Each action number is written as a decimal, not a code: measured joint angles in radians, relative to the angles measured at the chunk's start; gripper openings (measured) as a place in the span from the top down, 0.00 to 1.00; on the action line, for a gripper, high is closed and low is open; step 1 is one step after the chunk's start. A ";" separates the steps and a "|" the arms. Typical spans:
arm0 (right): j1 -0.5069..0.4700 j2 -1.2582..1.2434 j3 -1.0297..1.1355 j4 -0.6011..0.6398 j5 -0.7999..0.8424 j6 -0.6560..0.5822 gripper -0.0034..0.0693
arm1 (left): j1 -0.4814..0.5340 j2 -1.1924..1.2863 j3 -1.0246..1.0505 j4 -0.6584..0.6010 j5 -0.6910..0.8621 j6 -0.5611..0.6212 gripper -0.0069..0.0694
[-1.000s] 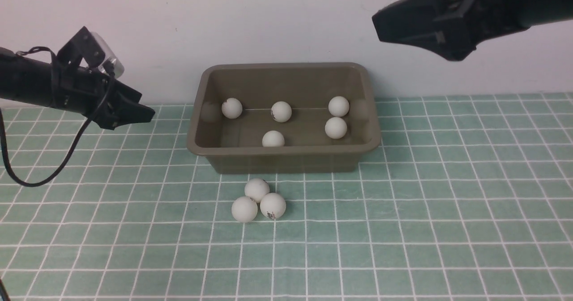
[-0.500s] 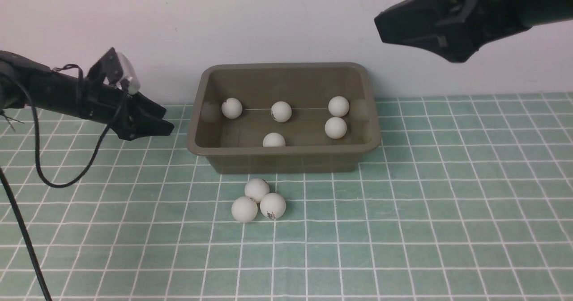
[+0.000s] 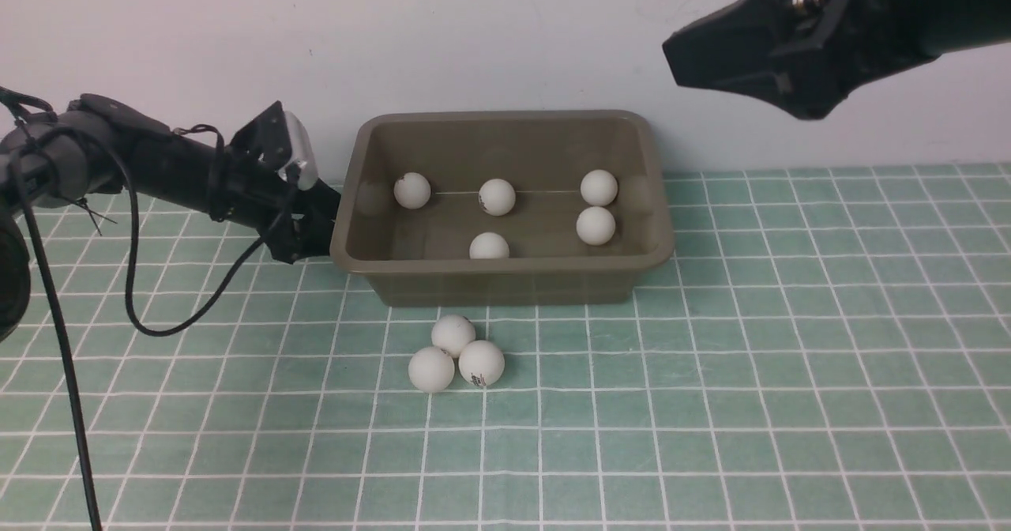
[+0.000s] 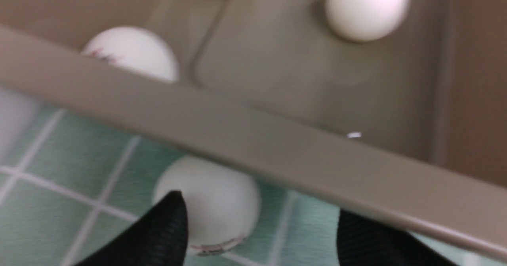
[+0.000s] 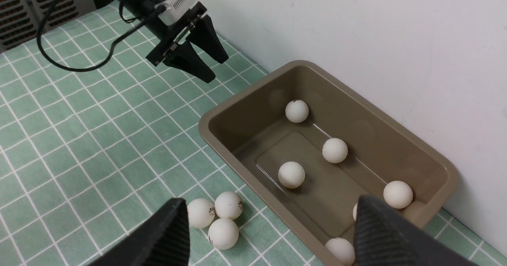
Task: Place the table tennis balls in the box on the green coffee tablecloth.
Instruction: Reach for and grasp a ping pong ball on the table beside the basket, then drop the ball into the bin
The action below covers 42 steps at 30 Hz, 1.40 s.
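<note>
The white ball (image 4: pixel 210 202) I want lies on the green tablecloth (image 3: pixel 750 397), just outside the box (image 3: pixel 505 265), by its nine o'clock side; the front view hides it, but my wrist view shows it beneath the rim. My left gripper (image 4: pixel 261 228) is spread well apart, holding nothing, one fingertip overlapping the ball in that view and the other wide of it. Whether I touch it, I can't tell.

My worry is the rim, which crosses close above my fingers. If I push towards three o'clock, I could shove the box or catch its edge. If I close off-centre, the nearer finger would strike the ball first and roll it along the box wall, perhaps under the flare where I can't reach. I should centre before closing, then lift clear of the rim.

Further out, three balls (image 3: pixel 431 370) huddle on the cloth at about half past six from the box; disturbing one could scatter the rest. Inside I make out six others (image 5: pixel 296 111).

My right gripper (image 5: pixel 271 234) hangs raised, fingers parted and empty, well apart from the balls.
</note>
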 joint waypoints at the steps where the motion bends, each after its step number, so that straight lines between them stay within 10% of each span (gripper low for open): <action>1: 0.000 0.000 0.000 0.000 0.000 0.000 0.26 | -0.001 0.000 0.000 0.000 -0.010 0.001 0.32; 21: 0.000 0.000 0.000 0.000 0.014 0.000 0.26 | -0.065 0.050 0.000 -0.057 -0.285 0.028 0.46; 29: 0.000 0.000 0.000 -0.004 0.010 -0.004 0.26 | 0.038 -0.045 0.000 0.056 -0.150 -0.080 0.46; 42: 0.000 0.000 0.000 -0.005 -0.001 -0.007 0.27 | -0.013 -0.099 -0.001 -0.115 0.034 -0.028 0.46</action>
